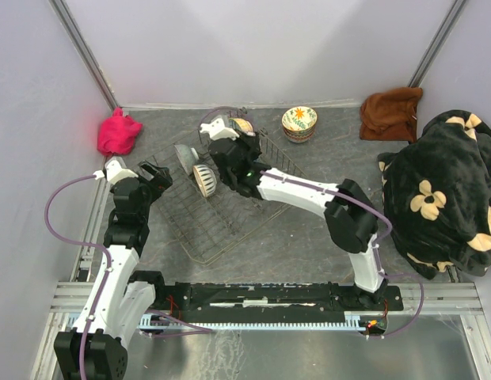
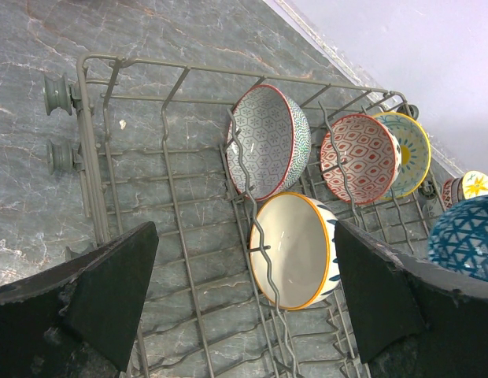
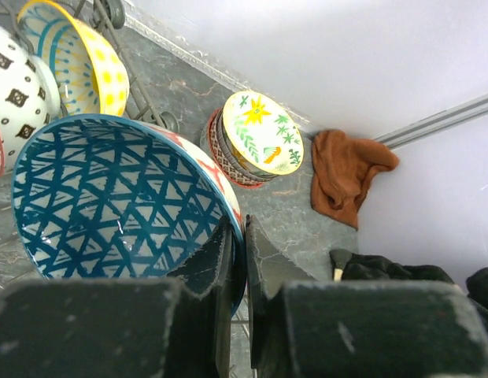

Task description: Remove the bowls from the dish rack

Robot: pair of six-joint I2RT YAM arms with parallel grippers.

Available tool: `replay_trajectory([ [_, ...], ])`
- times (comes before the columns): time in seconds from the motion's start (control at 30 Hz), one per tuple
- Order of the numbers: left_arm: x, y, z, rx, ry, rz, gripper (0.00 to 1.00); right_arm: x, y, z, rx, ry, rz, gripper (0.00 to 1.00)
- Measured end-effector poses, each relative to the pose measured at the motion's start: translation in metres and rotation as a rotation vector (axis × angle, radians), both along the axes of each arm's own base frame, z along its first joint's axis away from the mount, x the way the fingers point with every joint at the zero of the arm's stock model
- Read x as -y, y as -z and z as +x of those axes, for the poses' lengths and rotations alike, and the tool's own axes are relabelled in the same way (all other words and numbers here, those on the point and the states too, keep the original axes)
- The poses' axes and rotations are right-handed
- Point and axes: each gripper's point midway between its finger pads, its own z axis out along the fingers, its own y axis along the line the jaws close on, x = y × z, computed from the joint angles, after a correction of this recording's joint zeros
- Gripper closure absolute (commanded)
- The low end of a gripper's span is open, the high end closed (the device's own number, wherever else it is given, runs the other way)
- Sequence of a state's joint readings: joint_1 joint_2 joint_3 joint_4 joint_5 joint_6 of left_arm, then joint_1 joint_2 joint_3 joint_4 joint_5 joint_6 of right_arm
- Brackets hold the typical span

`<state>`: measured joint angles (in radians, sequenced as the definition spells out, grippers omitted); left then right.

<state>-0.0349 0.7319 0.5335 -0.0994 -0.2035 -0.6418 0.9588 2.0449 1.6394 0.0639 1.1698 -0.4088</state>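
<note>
Rim pinch: right gripper (image 3: 238, 256) clamped on blue-lattice bowl (image 3: 110, 197), lower left of frame, thin edge the only purchase. Likely destination: stacked bowls (image 3: 256, 138), upper centre. Jaws of left gripper (image 2: 244, 291) apart above dish rack (image 2: 173, 68).

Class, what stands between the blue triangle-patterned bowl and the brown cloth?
A stack of floral bowls stands there, as the right wrist view shows.

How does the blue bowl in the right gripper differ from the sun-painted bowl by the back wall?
The blue bowl is lined with a blue triangle lattice; the sun bowl shows a yellow sun and green leaves on cream. The blue bowl is pinched by its rim in the right gripper; the sun bowl rests free on another bowl on the table. Both are round and patterned.
</note>
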Motion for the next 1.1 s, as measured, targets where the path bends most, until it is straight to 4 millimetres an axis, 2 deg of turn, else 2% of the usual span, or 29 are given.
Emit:
replay_trajectory([
  [0.1, 0.0, 0.0, 0.0, 0.0, 0.0, 0.0, 0.01, 0.014, -0.014, 0.003, -0.025, -0.015, 0.075, 0.99],
  [0.2, 0.0, 0.0, 0.0, 0.0, 0.001, 0.0, 0.01, 0.045, -0.028, 0.013, -0.049, 0.007, 0.175, 0.99],
  [0.3, 0.001, 0.0, 0.0, 0.001, 0.004, -0.001, 0.01, 0.102, -0.045, 0.029, -0.062, 0.078, 0.324, 0.99],
  [0.4, 0.001, 0.0, 0.0, 0.001, 0.004, -0.002, 0.01, 0.159, -0.054, 0.035, -0.058, 0.146, 0.475, 0.99],
  [0.5, 0.001, 0.0, 0.0, 0.001, 0.004, -0.002, 0.01, 0.21, -0.044, 0.028, -0.075, 0.214, 0.595, 0.99],
  [0.6, 0.001, 0.0, 0.0, 0.001, 0.005, -0.003, 0.01, 0.243, -0.02, 0.02, -0.127, 0.263, 0.705, 0.99],
  [0.77, 0.005, -0.001, 0.001, 0.007, 0.018, -0.023, 0.01, 0.273, 0.029, 0.015, -0.237, 0.334, 0.853, 0.99],
  [0.83, 0.005, -0.001, 0.001, 0.006, 0.019, -0.025, 0.01, 0.28, 0.042, 0.014, -0.266, 0.357, 0.892, 0.99],
  [1.1, 0.006, -0.001, 0.002, 0.008, 0.024, -0.028, 0.01, 0.276, 0.067, 0.023, -0.336, 0.354, 1.011, 0.99],
])
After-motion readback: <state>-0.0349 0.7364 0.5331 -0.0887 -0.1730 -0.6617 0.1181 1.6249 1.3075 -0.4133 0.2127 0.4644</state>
